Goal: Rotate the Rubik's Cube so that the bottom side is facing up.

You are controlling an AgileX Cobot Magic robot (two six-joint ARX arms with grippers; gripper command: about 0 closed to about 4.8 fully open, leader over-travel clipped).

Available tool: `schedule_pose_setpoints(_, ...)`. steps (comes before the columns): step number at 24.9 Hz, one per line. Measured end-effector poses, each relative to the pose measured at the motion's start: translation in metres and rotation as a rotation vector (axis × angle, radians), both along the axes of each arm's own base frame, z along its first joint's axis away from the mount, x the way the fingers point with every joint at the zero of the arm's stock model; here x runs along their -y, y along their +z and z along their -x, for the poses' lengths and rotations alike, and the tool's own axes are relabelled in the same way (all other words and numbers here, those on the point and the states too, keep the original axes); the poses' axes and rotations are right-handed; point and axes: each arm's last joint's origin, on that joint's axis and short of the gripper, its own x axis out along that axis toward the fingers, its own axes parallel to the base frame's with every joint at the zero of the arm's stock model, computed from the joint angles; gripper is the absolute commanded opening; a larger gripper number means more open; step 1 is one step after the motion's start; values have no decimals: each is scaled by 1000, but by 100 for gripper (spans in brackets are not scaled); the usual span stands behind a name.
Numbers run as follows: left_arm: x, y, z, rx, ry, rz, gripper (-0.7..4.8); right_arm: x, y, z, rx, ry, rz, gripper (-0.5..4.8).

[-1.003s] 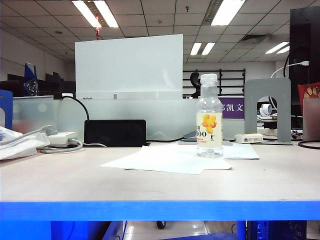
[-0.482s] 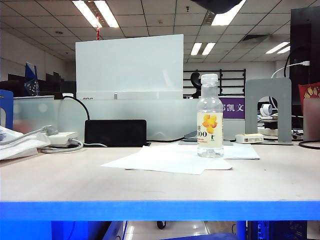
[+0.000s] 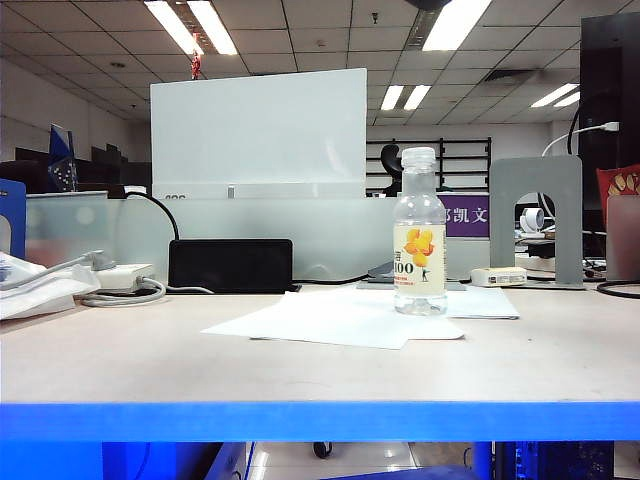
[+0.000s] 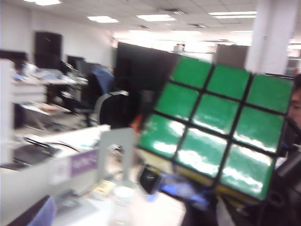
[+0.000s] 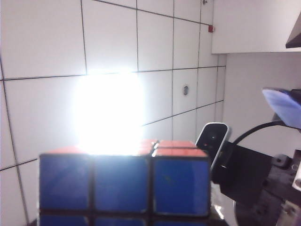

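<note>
The table (image 3: 320, 370) carries sheets of white paper (image 3: 340, 318) near its middle and a clear bottle (image 3: 419, 232) standing upright on the paper, right of centre. A black box (image 3: 230, 265) sits toward the far edge, with a cable coil (image 3: 120, 290) near the far left.

The Rubik's Cube (image 4: 218, 127) is off the table, raised above the exterior view's field. In the left wrist view its green face takes up much of the right half, tilted. In the right wrist view its blue face (image 5: 124, 190) fronts the camera and its red face points toward the ceiling. A cube has no long axis.

Neither the left gripper nor the right gripper shows fingers clearly; the right one grips the cube and the left one is open.
</note>
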Motion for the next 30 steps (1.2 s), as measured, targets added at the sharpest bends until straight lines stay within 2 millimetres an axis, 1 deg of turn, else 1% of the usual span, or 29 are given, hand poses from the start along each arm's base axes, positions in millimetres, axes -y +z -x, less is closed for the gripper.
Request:
schedule_pose_setpoints(3, 9, -2, -2, -25, -56, 10, 479, -1, 2, 2, 6, 0, -17, 241)
schedule_pose_setpoints(7, 16, 1, 1, -2, -113, 24, 479, -1, 4, 5, 18, 8, -25, 241)
schedule_pose_setpoints(9, 16, 5, 4, 14, -148, 36, 479, -5, 0, 5, 0, 21, 4, 241)
schedule_pose_setpoints(19, 16, 8, 7, 37, -176, 38, 479, -9, 1, 11, 27, 64, 24, 241)
schedule_pose_setpoints(21, 16, 9, 7, 46, -178, 42, 375, -10, 1, 11, 30, 69, 26, 241)
schedule_pose_setpoints(22, 15, 10, 8, 52, -178, 42, 301, -10, 1, 11, 30, 70, 27, 241)
schedule_pose_setpoints(23, 14, 11, 9, 68, -181, 35, 239, -10, 1, 11, 30, 69, 26, 241)
schedule_pose_setpoints(24, 13, 11, 9, 78, -181, 30, 151, -9, 2, 12, 30, 69, 26, 242)
schedule_pose_setpoints(25, 12, 12, 9, 102, -180, 23, 137, -10, 2, 12, 31, 71, 25, 242)
schedule_pose_setpoints(27, 12, 13, 10, 113, -180, 23, 137, -10, 3, 13, 34, 73, 22, 244)
schedule_pose_setpoints(28, 12, 13, 10, 114, -181, 22, 133, -10, 3, 13, 35, 73, 20, 268)
schedule_pose_setpoints(29, 12, 13, 10, 114, -181, 22, 110, -10, 3, 13, 35, 74, 21, 305)
schedule_pose_setpoints(30, 12, 13, 10, 114, -181, 22, 105, -10, 3, 13, 35, 74, 21, 344)
